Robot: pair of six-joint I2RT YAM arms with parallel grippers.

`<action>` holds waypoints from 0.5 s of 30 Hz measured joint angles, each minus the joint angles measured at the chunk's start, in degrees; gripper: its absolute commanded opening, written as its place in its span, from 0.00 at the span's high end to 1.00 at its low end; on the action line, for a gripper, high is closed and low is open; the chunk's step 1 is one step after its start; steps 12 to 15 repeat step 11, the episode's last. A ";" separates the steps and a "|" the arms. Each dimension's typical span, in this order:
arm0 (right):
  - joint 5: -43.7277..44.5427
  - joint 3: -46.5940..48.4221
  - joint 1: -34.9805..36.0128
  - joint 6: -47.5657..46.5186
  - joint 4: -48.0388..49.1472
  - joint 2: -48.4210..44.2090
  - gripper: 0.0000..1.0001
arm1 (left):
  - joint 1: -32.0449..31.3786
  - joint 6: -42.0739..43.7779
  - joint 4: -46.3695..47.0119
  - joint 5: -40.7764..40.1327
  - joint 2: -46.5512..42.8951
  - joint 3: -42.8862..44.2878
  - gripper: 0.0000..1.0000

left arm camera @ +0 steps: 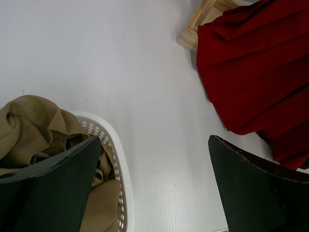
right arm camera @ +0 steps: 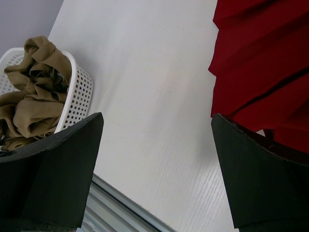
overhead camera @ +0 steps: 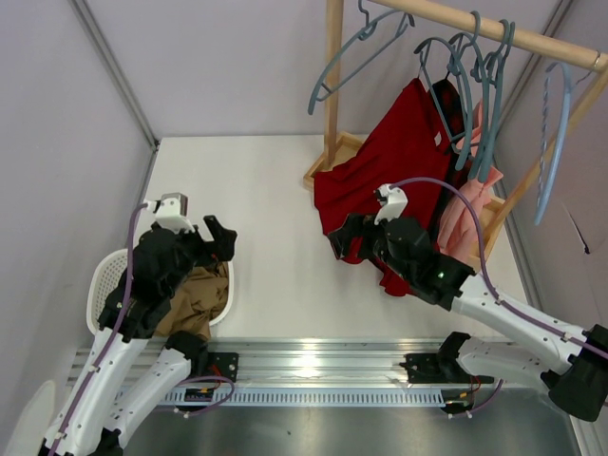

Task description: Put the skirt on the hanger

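Observation:
The bright-red skirt (overhead camera: 394, 161) hangs down from the rail's hangers, and its lower folds spread over the rack base and table. A grey-blue hanger (overhead camera: 446, 71) sits at its top edge; I cannot tell whether the skirt is hooked on it. My right gripper (overhead camera: 348, 237) is open just left of the skirt's lower hem; the right wrist view shows it (right arm camera: 157, 117) empty, with the skirt (right arm camera: 260, 63) beside the right finger. My left gripper (overhead camera: 220, 239) is open over the basket's edge and empty (left arm camera: 154, 140), with the skirt (left arm camera: 256, 67) far off to its right.
A white basket (overhead camera: 100, 275) at the left holds a tan garment (overhead camera: 199, 294). The wooden rack has a post (overhead camera: 333, 85), a rail (overhead camera: 494, 28) and a base (left arm camera: 195, 29). It carries a spare hanger (overhead camera: 356, 52), a pale blue hanger (overhead camera: 551, 142) and a pink garment (overhead camera: 465, 214).

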 measured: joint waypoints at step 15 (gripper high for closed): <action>0.02 -0.02 0.17 -0.15 1.16 -0.87 0.01 | 0.02 0.24 -0.59 -1.25 -1.05 -0.02 0.00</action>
